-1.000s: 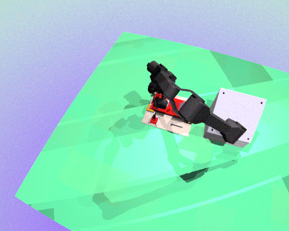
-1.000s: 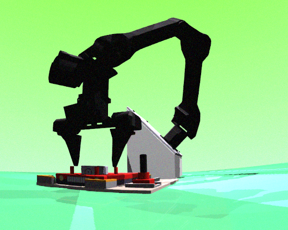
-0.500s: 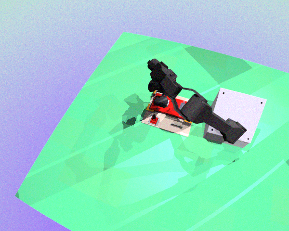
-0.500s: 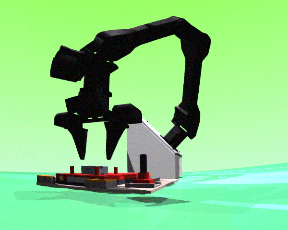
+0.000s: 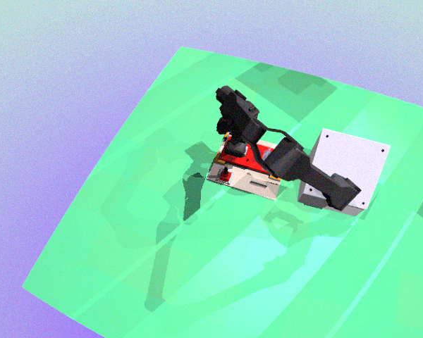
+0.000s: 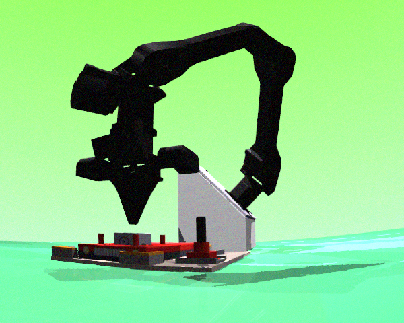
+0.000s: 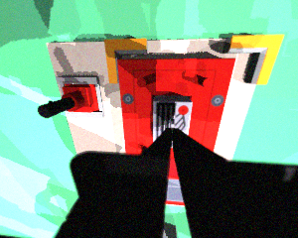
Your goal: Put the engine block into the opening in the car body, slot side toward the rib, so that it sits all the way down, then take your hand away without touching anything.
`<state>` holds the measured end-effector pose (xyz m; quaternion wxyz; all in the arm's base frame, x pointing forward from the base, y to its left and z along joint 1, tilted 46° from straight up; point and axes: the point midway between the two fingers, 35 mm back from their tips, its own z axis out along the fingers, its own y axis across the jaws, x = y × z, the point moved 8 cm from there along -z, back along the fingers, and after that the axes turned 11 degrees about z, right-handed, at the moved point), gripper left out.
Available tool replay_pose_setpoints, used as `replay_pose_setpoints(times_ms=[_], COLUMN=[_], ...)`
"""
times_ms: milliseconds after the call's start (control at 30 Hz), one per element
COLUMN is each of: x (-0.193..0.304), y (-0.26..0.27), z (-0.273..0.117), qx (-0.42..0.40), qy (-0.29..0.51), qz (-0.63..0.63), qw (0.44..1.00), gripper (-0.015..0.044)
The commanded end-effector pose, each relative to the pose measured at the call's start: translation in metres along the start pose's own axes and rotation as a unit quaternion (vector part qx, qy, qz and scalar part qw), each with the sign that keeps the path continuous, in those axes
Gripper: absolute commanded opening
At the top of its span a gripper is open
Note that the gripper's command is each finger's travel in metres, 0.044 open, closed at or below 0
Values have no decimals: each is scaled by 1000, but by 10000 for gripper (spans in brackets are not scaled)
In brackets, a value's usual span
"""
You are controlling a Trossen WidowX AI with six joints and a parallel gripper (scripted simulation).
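The red car body (image 5: 254,160) (image 6: 160,247) (image 7: 139,124) lies on a pale base plate (image 5: 255,186) (image 6: 229,258) (image 7: 89,141). The grey engine block (image 6: 125,238) (image 7: 165,113) sits in the body's opening, and its top stands a little above the red surface. In the top view the gripper mostly hides it. My gripper (image 5: 237,149) (image 6: 132,221) (image 7: 171,132) is shut, fingertips together. It hangs straight over the block with a small gap showing in the exterior view, and holds nothing.
A black lever on a red foot (image 5: 225,172) (image 6: 200,229) (image 7: 57,107) stands on the plate beside the body. Orange-yellow corner blocks (image 6: 63,249) (image 7: 262,46) edge the plate. The arm's grey wedge pedestal (image 5: 350,160) (image 6: 209,212) stands close behind.
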<state>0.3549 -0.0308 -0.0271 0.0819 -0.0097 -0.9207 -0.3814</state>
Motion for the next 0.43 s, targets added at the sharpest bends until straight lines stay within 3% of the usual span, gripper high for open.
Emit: replay_pose_setpoints(times_ms=[0,367,400], x=[0,0,0], y=[0,0,0], z=[0,0,0], qx=[2,2,2], qy=[0,0,0], qz=[-2,-2,-2], qw=[1000,1000,1000], gripper=[0,0,26])
